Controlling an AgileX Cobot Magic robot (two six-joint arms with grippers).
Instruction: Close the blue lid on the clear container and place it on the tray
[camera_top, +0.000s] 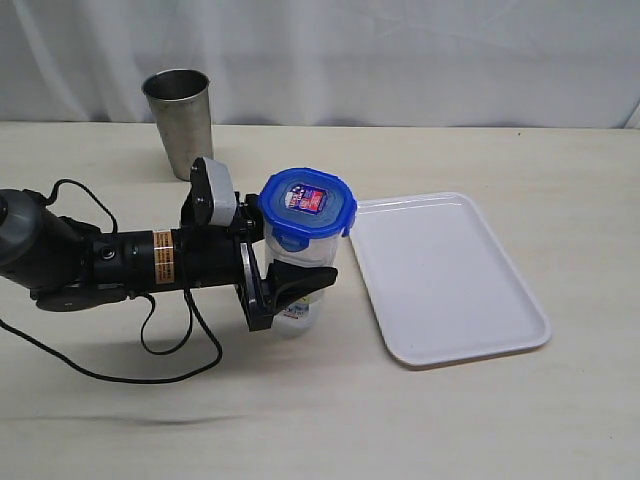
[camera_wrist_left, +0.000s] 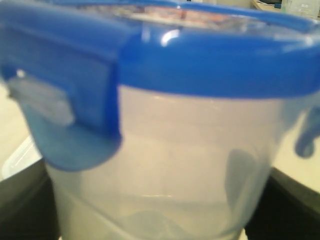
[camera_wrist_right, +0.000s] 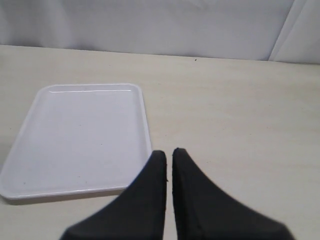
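We see the left pincer (camera_top: 290, 262) reaching in from the left side of the exterior view, with its arm lying almost flat above the worktop (camera_top: 500, 420). Its two jaws stand one on each side of the clear container (camera_top: 305, 258) and press on its wall, so it is clamped on the container.

The blue lid (camera_top: 308, 208) sits on top of the container and covers the whole mouth. The red-and-white sticker (camera_top: 306, 199) on it faces up. In the left wrist view the lid (camera_wrist_left: 210, 65) fills the upper part of the picture, and one flap (camera_wrist_left: 75, 115) hangs down along the wall of the container (camera_wrist_left: 175, 160). We cannot tell if this flap is snapped shut.

The container is upright, just beside the left edge of the tray (camera_top: 450, 270) and not on it. We cannot tell if its base touches the worktop.

The steel cup (camera_top: 181, 120) stands upright behind the left arm, apart from the container.

The right pincer (camera_wrist_right: 169, 170) shows only in its own wrist view. Its two black fingers (camera_wrist_right: 150, 200) are pressed together and hold nothing. It hovers over the bare worktop, near a corner of the tray (camera_wrist_right: 80, 135).
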